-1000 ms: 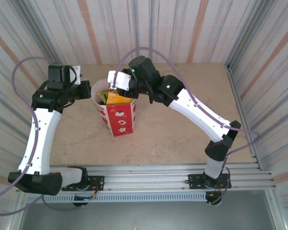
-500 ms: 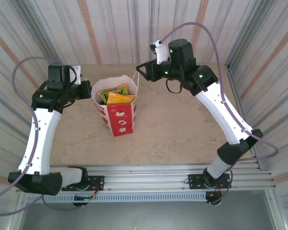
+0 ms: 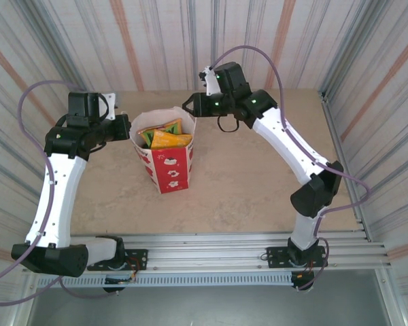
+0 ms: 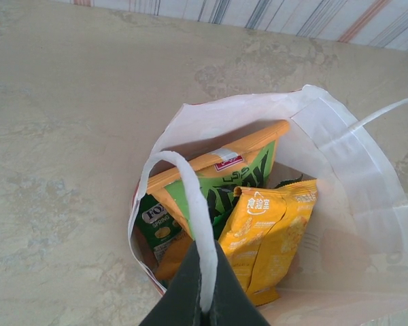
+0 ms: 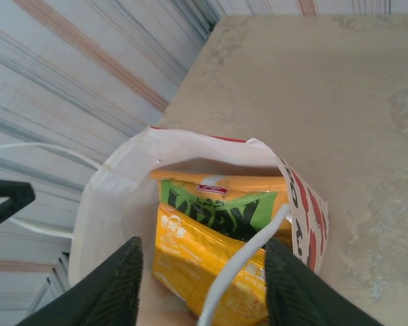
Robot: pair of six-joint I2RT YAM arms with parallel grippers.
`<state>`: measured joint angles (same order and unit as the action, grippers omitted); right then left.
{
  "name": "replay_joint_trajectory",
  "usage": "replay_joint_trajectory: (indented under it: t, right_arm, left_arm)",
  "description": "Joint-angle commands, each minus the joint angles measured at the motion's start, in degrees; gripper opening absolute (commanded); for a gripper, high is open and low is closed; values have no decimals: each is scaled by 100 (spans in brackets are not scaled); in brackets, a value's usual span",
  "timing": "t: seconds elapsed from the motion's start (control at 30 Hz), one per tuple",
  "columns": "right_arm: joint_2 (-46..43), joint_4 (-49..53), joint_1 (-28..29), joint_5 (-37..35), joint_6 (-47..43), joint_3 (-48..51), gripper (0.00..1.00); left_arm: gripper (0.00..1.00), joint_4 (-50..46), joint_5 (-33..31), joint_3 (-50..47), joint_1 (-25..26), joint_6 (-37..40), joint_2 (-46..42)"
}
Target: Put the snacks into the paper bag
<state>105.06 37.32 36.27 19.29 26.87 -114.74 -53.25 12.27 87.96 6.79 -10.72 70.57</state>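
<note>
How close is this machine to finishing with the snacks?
Nearly done. Done: snacks lie inside the paper bag. In hand: the left gripper pinches one handle; the right gripper, open, straddles the other handle. Left: probably little, since the tabletop around the bag looks bare.

text 1: white "FO…" on dark green packet (image 4: 153, 224), just left of the left claw (image 4: 202, 307), rest cut off, small line beneath unclear | text 2: big black stylised letters on green packet (image 4: 221, 187), beyond the claw, unreadable; its small red tag illegible | text 3: white logo lettering on yellow packet (image 4: 272, 238), right of the claw, illegible
</note>
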Motion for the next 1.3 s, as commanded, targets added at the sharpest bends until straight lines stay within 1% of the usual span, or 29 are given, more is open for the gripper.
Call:
replay_joint_trajectory:
  t: [0.0, 0.03, 0.1, 0.13, 0.37, 0.43, 0.57, 0.67, 0.7, 0.73, 0.77, 0.8, 0.83, 0.9, 0.97, 1.07, 1.17, 1.27]
  right_arm:
    - [34, -31, -66, 71, 146, -260, 30]
    - [-5, -55, -83, 59, 140, -267, 19]
    - [-146, -110, -118, 4, 90, -260, 2]
    - [-245, -126, -129, -54, 33, -260, 0]
    - [-986, 37, -258, -453, -212, -158, 0]
    - [-1188, 125, -319, -521, -267, 29, 0]
    - [-1614, 63, -499, -576, -279, 670, 0]
    - [-1915, -72, -720, -613, -330, 1454, 0]
    - [-1997, -144, -842, -529, -339, 1725, 0]
    - [-2063, -216, -951, -454, -347, 1944, 10]
    - [-2107, -228, -1086, -334, -317, 2141, 27]
    - [-2139, -169, -1212, -206, -333, 2201, 39]
    - [-2160, -66, -1272, -164, -370, 2174, 46]
    - [-2314, 189, -1324, -222, -645, 1976, 59]
    - [-2514, 321, -1339, -303, -811, 1832, 63]
    - [-2956, 342, -1482, -293, -806, 1885, 65]
    - [-3461, 346, -1752, -254, -591, 2208, 65]
    - [-3920, 346, -2104, -268, -321, 2748, 63]
  left_arm:
    - [0, 139, 175, 240, 48, 149, -28]
    - [0, 140, 200, 276, 81, 160, -17]
    - [0, 143, 252, 371, 163, 192, 24]
    - [0, 152, 271, 441, 226, 201, 61]
    - [0, 260, 249, 979, 787, 212, 389]
    - [0, 345, 262, 1074, 976, 211, 517]
    - [0, 620, 270, 1008, 1297, 130, 720]
    - [0, 897, 333, 708, 1493, -13, 856]
    - [5, 971, 340, 611, 1546, -72, 901]
    - [13, 1036, 376, 524, 1583, -130, 931]
    - [23, 1108, 484, 444, 1598, -198, 972]
    - [33, 1105, 588, 461, 1598, -219, 1032]
    - [38, 1043, 634, 538, 1597, -220, 1074]
    - [46, 900, 584, 737, 1591, -151, 1084]
    - [50, 862, 528, 837, 1552, -169, 988]
    - [53, 922, 574, 796, 1413, -384, 697]
    - [54, 979, 567, 513, 1153, -684, 229]
    - [55, 1053, 498, 15, 826, -918, -309]
